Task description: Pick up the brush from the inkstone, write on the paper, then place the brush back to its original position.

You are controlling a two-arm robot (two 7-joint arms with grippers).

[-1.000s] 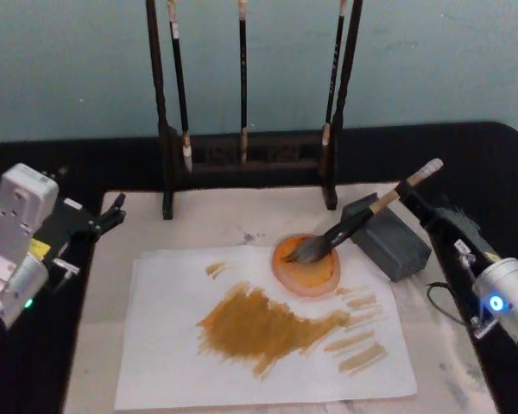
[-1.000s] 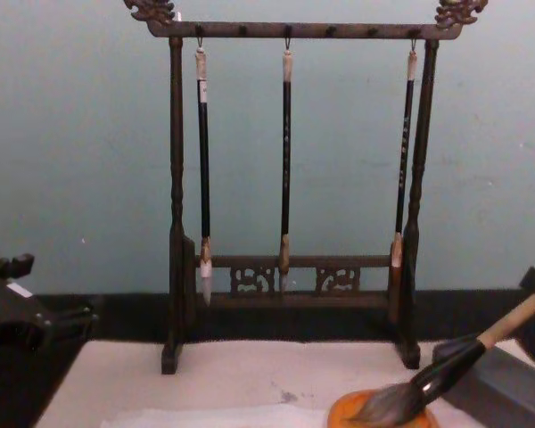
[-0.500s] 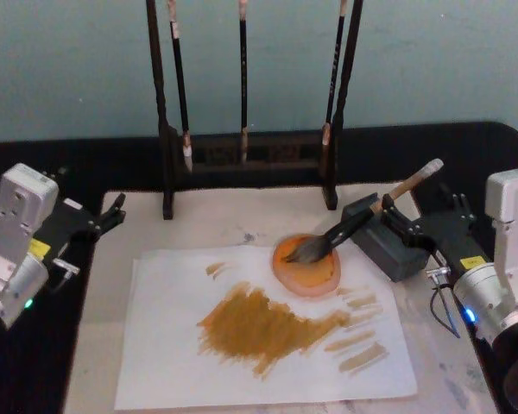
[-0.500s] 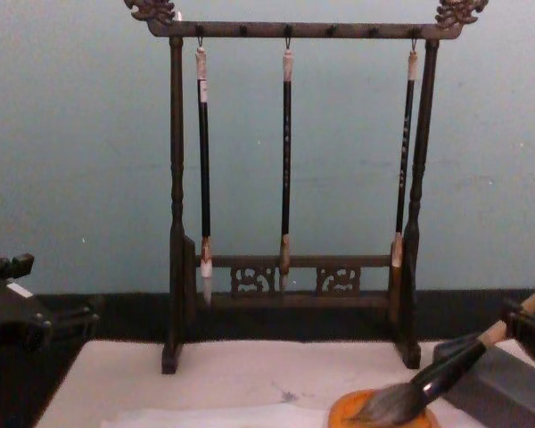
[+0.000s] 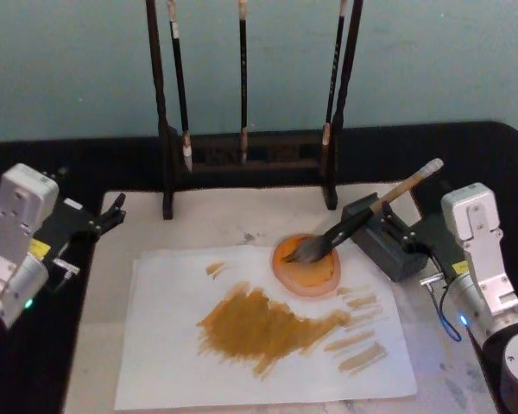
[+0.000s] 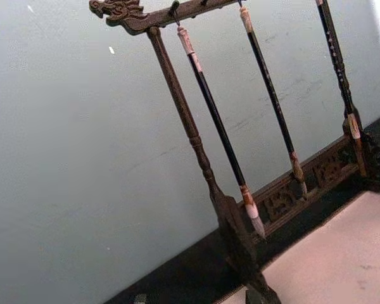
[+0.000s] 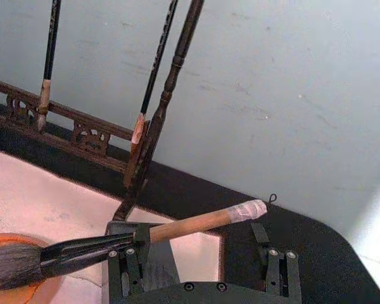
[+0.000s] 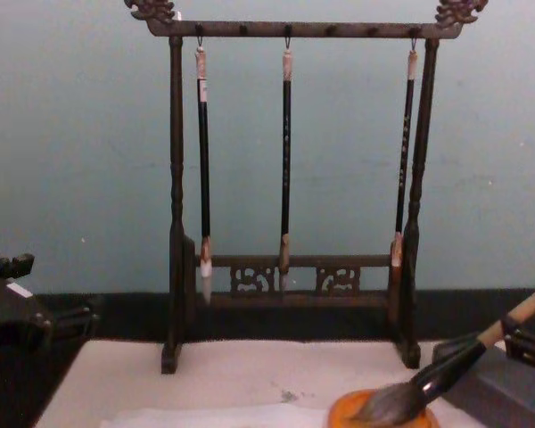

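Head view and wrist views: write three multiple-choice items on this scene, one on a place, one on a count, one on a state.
1. The brush rests its bristles on: A the orange dish; B a blue cup; C a metal tray.
2. Thin brushes hanging on the rack: A two; B three; C five.
3. The right pincer is: A shut on the brush; B open; C shut on a thin brush.
Answers: 1 A, the bristles lie over the dish. 2 B, three hang from the top bar. 3 B, its fingers stand apart in the right wrist view.
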